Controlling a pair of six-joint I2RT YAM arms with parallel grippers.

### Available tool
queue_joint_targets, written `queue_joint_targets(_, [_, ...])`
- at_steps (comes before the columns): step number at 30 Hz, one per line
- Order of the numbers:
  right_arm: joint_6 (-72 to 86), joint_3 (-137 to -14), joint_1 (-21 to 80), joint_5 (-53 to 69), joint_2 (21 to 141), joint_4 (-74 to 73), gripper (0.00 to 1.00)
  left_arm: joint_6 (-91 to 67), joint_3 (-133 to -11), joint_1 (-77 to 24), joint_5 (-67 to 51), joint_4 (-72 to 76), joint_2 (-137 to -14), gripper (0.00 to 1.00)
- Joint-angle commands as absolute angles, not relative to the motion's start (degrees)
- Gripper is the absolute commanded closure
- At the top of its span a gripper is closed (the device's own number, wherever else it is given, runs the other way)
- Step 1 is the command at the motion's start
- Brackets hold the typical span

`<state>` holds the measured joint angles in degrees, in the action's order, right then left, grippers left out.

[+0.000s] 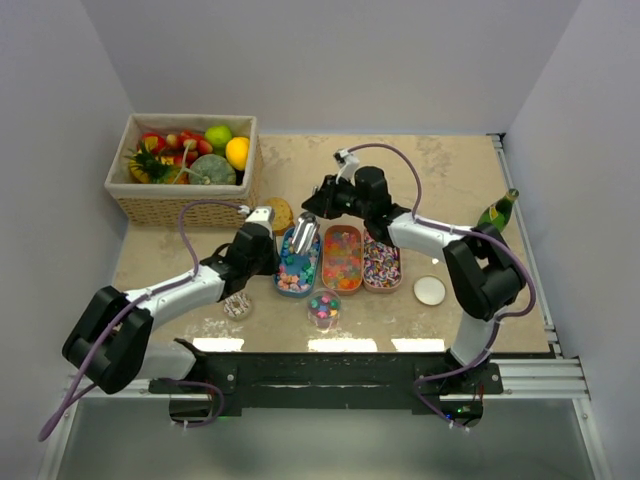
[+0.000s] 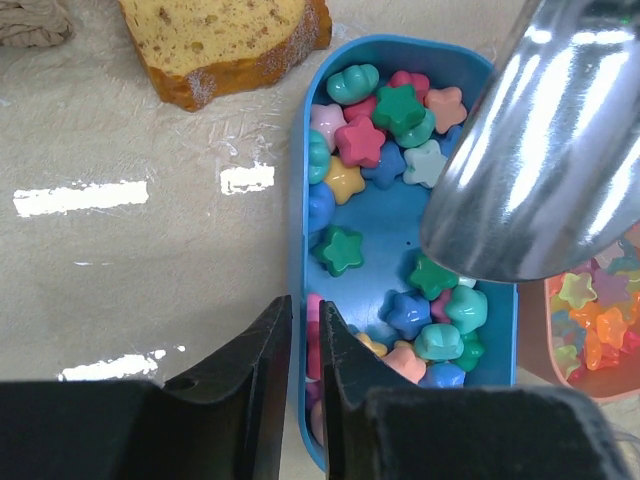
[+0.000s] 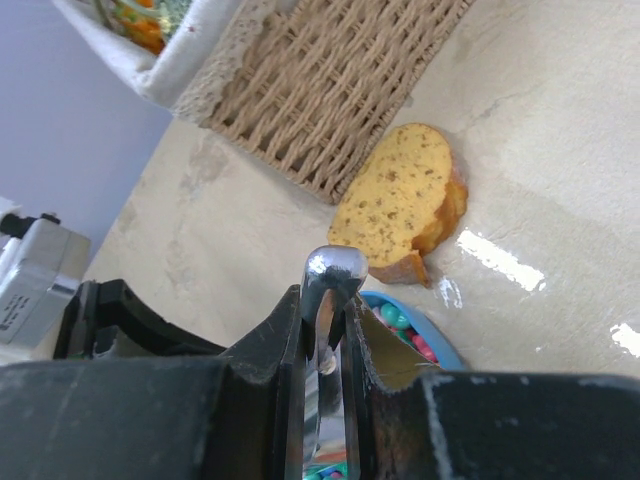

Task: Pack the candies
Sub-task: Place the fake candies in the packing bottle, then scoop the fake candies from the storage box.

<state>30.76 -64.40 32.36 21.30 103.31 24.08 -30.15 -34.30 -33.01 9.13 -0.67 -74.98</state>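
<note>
Sitting nearest the arms' bases, at bottom centre of the top view, a small round cup (image 1: pixel 309 303) holds a few candies (image 1: pixel 323 310). Just beyond it, the left gripper (image 2: pixel 303 308) pinches the left wall of the blue tray (image 2: pixel 299 200), one finger outside the rim and one inside, jaws drawn in on the thin plastic. The tray's long axis runs from bottom to top of the left wrist frame, straight away from that gripper. Its load of star and shell shapes in pink, teal, blue and peach lies in two clusters, one by the fingers and one at the far end, with bare floor between. Over the tray's right side hangs the steel scoop (image 2: pixel 540 150). Its bowl appears to be raised above the sweets, which lie below it and to its left in that frame. Farther back, the right gripper (image 3: pixel 322 300) is clamped on the scoop's handle, so the right arm looks the one placed to dip, while the left seems only to brace the tray. Beyond lie a bread slice (image 3: pixel 405 200) and the wicker basket (image 3: pixel 330 90).
</note>
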Motion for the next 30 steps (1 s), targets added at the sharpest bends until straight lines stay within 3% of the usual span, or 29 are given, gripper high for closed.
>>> queue_joint_targets(1, [28.65,-67.41,32.7,19.07,104.76,25.05,1.0,-29.09,-36.3,-32.78,8.79,2.11,-76.2,0.8])
queue_joint_targets(17, [28.92,-63.64,34.98,22.15,108.37,25.31,1.0,-29.26,-37.53,-32.7,10.9,0.35,-78.66,1.0])
queue_joint_targets(30, [28.04,-60.38,37.62,23.99,109.68,25.92,1.0,-30.41,-37.88,-32.7,11.25,0.09,-78.93,1.0])
